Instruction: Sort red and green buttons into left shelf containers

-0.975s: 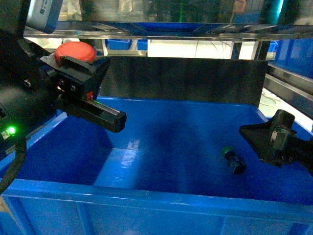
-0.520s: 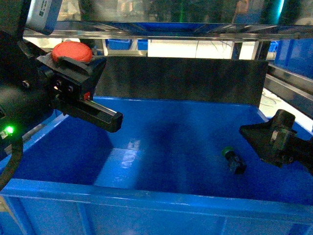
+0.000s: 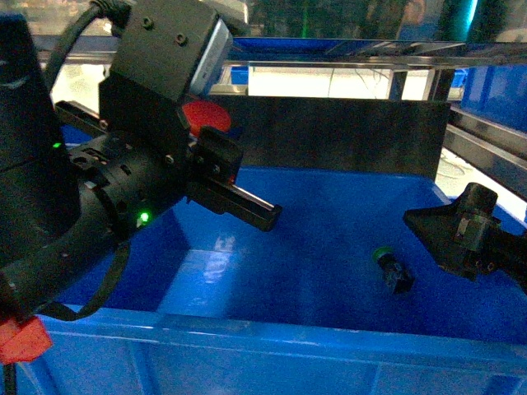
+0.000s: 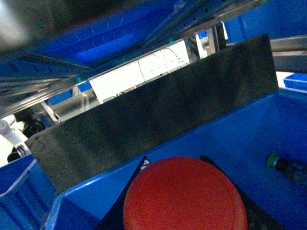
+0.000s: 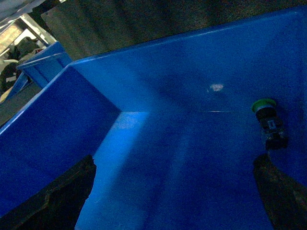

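Red button [image 3: 206,117] is mostly hidden in the head view: only part of its cap shows behind the left arm's black housing, above the bin's back left corner. In the left wrist view the cap [image 4: 185,196] fills the lower middle, cut off by the bottom edge, with dark finger parts just showing at either side; its base cannot be seen. The left gripper [image 3: 235,185] is clamped on this button, one long black finger [image 3: 247,206] jutting out over the bin [image 3: 272,337].

Green button [image 3: 391,267] lies on its side on the bin floor toward the right, cap pointing back-left, base dark and hard to make out. The right wrist view shows it [image 5: 268,122] near the right wall, clear of the fingers. The right gripper [image 3: 449,234] hangs inside the bin at the right, just beside the green button but apart from it. In its own view only two dark fingertips show at the bottom corners [image 5: 62,196], spread wide with nothing between them but blue floor.

A dark panel [image 3: 329,132] stands behind the bin. Shelf rails [image 3: 329,56] above are blurred and glare-washed.
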Controlling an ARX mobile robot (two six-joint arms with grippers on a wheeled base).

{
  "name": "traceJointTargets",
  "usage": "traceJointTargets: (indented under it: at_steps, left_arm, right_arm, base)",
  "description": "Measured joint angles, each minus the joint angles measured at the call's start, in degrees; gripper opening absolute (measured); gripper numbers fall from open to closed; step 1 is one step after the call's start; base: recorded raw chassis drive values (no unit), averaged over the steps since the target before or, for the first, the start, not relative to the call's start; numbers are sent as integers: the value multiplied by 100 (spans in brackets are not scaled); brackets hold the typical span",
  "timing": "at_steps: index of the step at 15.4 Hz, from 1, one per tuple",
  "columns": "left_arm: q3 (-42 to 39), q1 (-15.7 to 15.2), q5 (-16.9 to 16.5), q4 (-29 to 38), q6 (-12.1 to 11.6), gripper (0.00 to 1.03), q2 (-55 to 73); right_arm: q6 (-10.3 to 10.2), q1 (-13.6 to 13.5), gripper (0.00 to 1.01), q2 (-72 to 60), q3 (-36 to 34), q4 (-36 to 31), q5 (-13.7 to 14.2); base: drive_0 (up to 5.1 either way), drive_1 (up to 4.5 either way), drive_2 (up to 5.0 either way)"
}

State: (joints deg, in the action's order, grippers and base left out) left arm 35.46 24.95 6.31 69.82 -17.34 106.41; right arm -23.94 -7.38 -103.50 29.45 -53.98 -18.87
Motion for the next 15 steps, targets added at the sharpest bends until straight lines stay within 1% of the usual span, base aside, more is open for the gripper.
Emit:
traceJointTargets:
  at_steps: [2,6,8,9,10,12,14,15]
  left_arm:
    - [227,2,98,-52,-118,25,341]
    - [793,-81,66,-479,-105,25,951]
    - [1034,-79,68,-588,-72,25,1139]
    - [1121,-79,42,-706,-17,25,1213]
    - [1174,-79,42,-675,59,25,1325]
    - [1244,-120,13,-603,125,25,1600]
    - [1285,-149,13,-570,122,25,1720]
    - [1287,-149,15,-549,131,35,1720]
  right_arm:
    - [0,0,98,0,0,0,0]
    - [2,0,98,0,0,0,0]
    - [2,0,98,0,0,0,0]
    - [0,0,98,0,0,0,0]
    - [2,0,98,0,0,0,0]
    - [2,0,98,0,0,0,0]
    - [0,0,98,0,0,0,0]
    - [2,0,98,0,0,0,0]
  base:
    - [0,0,0]
    - [0,0,0]
    - [0,0,0]
    - [0,0,0]
    - [0,0,0]
    - [0,0,0]
    - [0,0,0]
    - [0,0,0]
